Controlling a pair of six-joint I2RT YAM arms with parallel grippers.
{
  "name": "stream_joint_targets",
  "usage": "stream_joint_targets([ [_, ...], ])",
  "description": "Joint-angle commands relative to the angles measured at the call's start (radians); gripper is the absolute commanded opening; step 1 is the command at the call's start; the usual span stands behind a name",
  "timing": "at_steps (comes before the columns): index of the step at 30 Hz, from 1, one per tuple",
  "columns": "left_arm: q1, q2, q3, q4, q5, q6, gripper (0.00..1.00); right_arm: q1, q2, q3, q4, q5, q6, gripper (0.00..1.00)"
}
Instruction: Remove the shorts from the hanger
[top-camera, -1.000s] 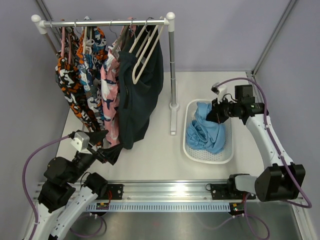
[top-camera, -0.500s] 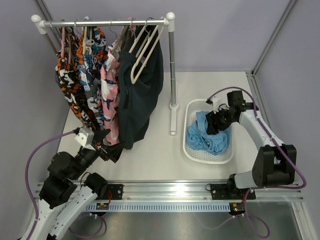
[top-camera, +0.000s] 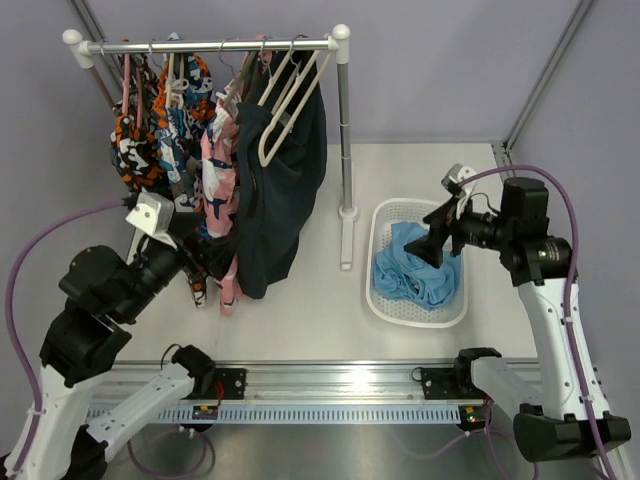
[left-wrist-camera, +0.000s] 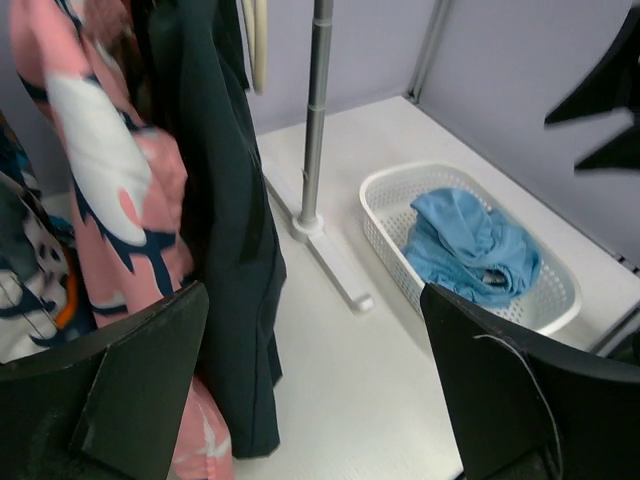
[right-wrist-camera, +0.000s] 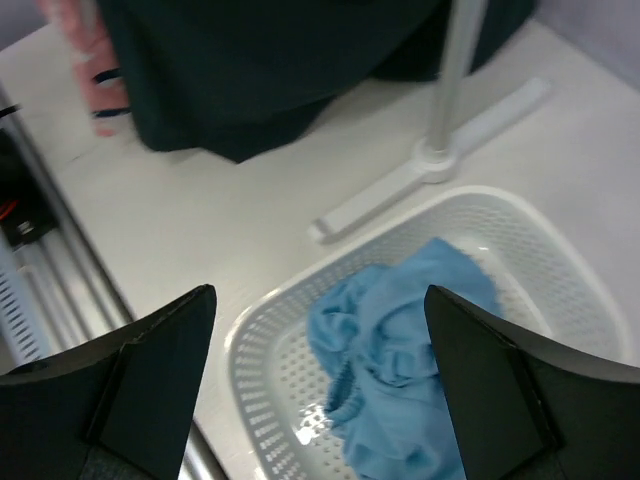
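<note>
Far left, on the clothes rack's rail (top-camera: 210, 44): orange-black-white patterned garments (top-camera: 140, 150), bunched together. Just below and beside these, the left gripper (left-wrist-camera: 312, 300), fingers (left-wrist-camera: 130, 390) spread wide with nothing between them, close to the lower edges of the hanging clothes; touching or not, impossible to tell. Next along the rail, a pink patterned garment (top-camera: 215, 185), then the dark navy shorts (top-camera: 290, 190), hanging at the rail's right end with a white hanger (left-wrist-camera: 257, 45) against them, draped down nearly to the table (top-camera: 310, 320). Right of that, the rack's upright post (top-camera: 345, 130) on its flat foot. Further right, a white perforated basket (top-camera: 412, 313) on the table, with the light blue shorts (top-camera: 420, 270) crumpled inside. Above the basket's right side, the right gripper (right-wrist-camera: 320, 295), fingers (right-wrist-camera: 150, 370) wide apart and empty, hovering clear of the blue cloth.
</note>
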Motion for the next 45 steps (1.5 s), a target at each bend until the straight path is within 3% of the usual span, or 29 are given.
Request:
stream_joint_targets([
  [1,0.003,0.099,0.170,-0.038,-0.070,0.038,0.90,-0.003,-0.006,-0.140,0.005,-0.358,-0.072,0.93],
  [8,0.003,0.272,0.382,-0.016,-0.149,0.087,0.80,-0.003,-0.024,-0.267,0.035,-0.467,-0.143,0.88],
  [12,0.003,0.378,0.418,0.136,-0.193,0.137,0.69,-0.003,-0.031,-0.276,0.041,-0.472,-0.133,0.83],
  [17,0.003,0.537,0.535,0.258,-0.193,0.205,0.65,-0.003,-0.083,-0.302,0.077,-0.424,-0.105,0.82],
  [23,0.032,0.795,0.806,0.161,-0.196,0.214,0.59,-0.003,-0.124,-0.309,0.093,-0.392,-0.088,0.83],
  [28,0.084,0.920,0.977,0.074,-0.137,0.174,0.59,-0.003,-0.135,-0.310,0.096,-0.398,-0.080,0.83],
  [45,0.193,1.124,1.107,-0.020,-0.002,0.174,0.50,-0.004,-0.133,-0.312,0.085,-0.403,-0.085,0.83],
])
